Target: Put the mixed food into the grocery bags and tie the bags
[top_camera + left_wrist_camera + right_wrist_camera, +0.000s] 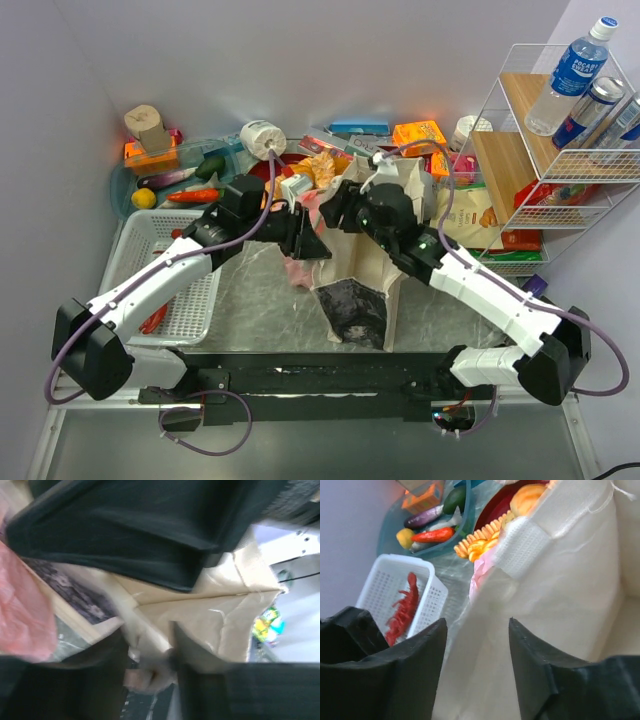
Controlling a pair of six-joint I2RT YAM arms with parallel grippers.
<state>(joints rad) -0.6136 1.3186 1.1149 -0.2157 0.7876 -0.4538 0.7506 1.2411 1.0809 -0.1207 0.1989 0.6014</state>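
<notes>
The beige canvas tote (372,262) stands mid-table, its dark panel (356,312) facing the near edge. The pink plastic bag (300,268) lies crumpled against its left side. My left gripper (312,243) is at the tote's left edge. In the blurred left wrist view its fingers (200,680) stand apart with beige cloth (220,620) bunched between them. My right gripper (477,630) is open and straddles the tote's rim (555,585). The lemon (144,198), red pepper (192,196), eggplant (165,180) and cucumber (210,165) lie in a teal tray at the back left.
A white basket (160,270) at the left holds a red lobster (402,611). Breads (318,168) sit on a red plate behind the tote. A wire shelf (560,170) at the right carries a blue-labelled bottle (575,72) and cans (592,108). Boxes line the back wall.
</notes>
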